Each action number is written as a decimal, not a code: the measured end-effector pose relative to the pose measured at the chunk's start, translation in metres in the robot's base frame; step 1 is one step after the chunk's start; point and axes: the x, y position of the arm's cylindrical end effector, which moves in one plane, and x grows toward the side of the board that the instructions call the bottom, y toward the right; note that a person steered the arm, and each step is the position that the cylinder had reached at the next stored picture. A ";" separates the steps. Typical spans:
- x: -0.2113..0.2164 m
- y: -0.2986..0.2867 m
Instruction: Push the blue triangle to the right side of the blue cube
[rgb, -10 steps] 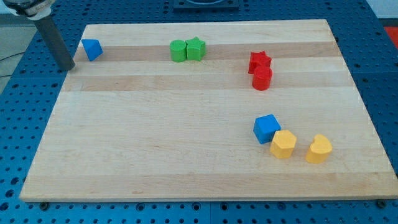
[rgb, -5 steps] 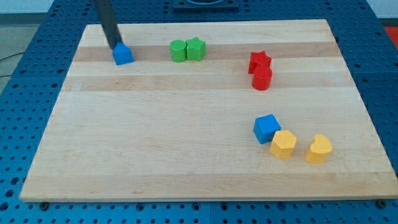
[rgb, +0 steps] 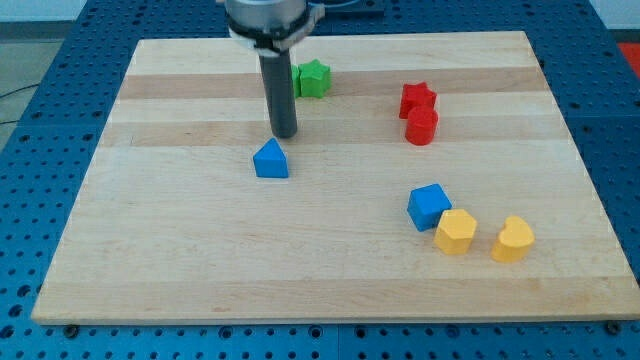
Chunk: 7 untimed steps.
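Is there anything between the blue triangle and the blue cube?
No. In the camera view, only bare wooden board lies between the blue triangle block and the blue cube block.

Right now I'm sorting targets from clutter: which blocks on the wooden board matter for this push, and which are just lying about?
Belongs to the job:
blue triangle block
blue cube block
my tip, just above the triangle

Just lying about:
green star block
red star block
red cylinder block
two yellow blocks
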 end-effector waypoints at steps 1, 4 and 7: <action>0.031 -0.044; 0.063 0.054; 0.092 0.145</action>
